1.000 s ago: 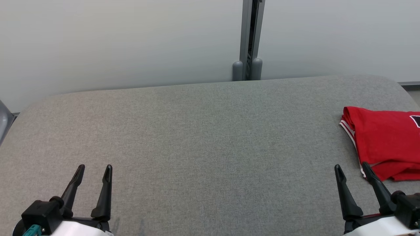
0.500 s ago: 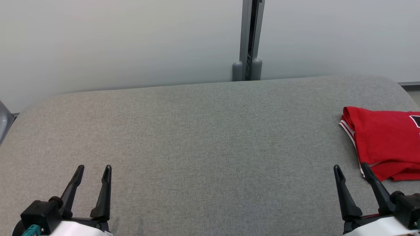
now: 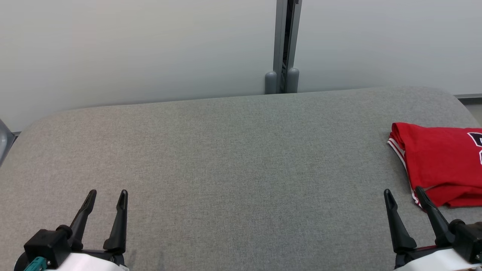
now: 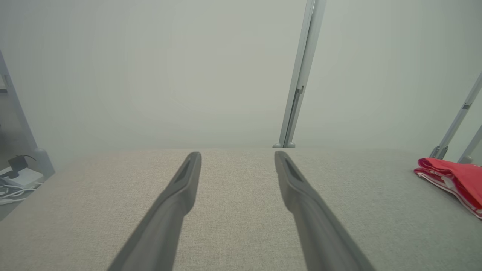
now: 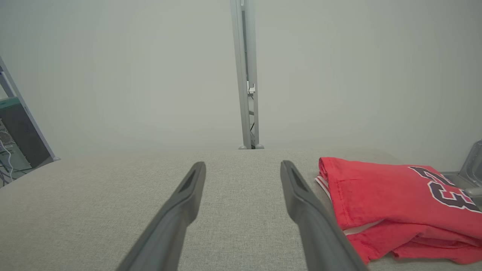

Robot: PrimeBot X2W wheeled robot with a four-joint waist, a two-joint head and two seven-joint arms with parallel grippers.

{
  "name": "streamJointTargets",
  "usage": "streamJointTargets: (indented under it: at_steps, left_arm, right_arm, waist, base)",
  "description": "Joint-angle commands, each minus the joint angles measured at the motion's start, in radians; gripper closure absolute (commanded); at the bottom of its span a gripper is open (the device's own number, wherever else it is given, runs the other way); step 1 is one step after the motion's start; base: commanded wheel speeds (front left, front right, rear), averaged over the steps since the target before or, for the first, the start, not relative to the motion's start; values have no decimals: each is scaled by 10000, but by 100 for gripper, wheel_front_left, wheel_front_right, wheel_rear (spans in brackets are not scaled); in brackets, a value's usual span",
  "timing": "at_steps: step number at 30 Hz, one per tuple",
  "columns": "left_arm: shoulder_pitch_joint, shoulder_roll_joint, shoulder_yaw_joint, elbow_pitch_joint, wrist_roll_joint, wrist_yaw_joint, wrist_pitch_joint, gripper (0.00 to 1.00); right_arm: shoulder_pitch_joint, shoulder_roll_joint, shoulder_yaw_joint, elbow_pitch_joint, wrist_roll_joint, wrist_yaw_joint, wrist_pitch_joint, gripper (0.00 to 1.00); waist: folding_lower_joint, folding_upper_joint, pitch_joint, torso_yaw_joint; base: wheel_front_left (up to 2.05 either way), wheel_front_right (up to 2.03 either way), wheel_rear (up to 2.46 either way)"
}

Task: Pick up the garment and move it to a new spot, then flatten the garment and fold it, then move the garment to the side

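Note:
The garment [image 3: 440,162] is a red jersey with white trim and dark numerals, lying folded at the right edge of the grey padded table [image 3: 233,158]. It also shows as the garment [image 5: 395,199] just right of my right fingers, and as a red heap, the garment [image 4: 453,178], far right in the left wrist view. My right gripper [image 3: 404,195] stands open near the table's front right, its outer fingertip just short of the jersey's near corner, nothing between the fingers. At the front left, my left gripper [image 3: 107,195] is open and empty, far from the jersey.
A pale wall backs the table, with a grey metal post [image 3: 284,45] at its middle. A dark cabinet [image 5: 17,131] and cables stand off the table's left side. More slanted posts [image 4: 457,120] rise beyond the right end.
The whole head picture has shifted slightly to the left, so the camera turned a little. Both grippers and the jersey stay where they were.

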Motion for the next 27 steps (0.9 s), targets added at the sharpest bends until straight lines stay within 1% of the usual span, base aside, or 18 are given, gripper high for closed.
streamJointTargets:
  at_steps: [1, 3, 4, 7, 16, 27]
  left_arm:
    - [-130, 64, 12, 32, -35, 16, -36, 0]
    - [-145, 68, -14, 46, -52, -7, -29, 0]
    - [-11, 12, -31, 30, -17, 2, 2, 100]
    - [158, -185, -99, 240, -75, -2, 16, 100]
    - [-218, -506, -111, 597, -1491, -234, -130, 100]
    - [-713, -854, -131, 1153, -3048, -548, -293, 100]
  right_arm:
    - [48, -8, -26, 0, 29, -3, -39, 0]
    - [67, -7, -27, 17, 57, -3, -56, 0]
    - [6, 2, -3, 19, 22, 0, -1, 100]
    - [87, 53, 7, 278, 90, 0, 34, 100]
    - [-568, -103, -391, 1058, 1864, 0, 603, 100]
    - [-1300, -266, -836, 1932, 3740, 0, 1219, 100]
  waist:
    - [0, 0, -8, 4]
    - [0, 0, -22, 12]
    - [0, 0, -23, 11]
    - [0, 0, -23, 9]
    - [0, 0, 8, 23]
    - [0, 0, 43, 41]
  base:
    - [0, 0, 0]
    - [0, 0, 0]
    - [0, 0, 0]
    - [0, 0, 0]
    - [0, 0, 0]
    - [0, 0, 0]
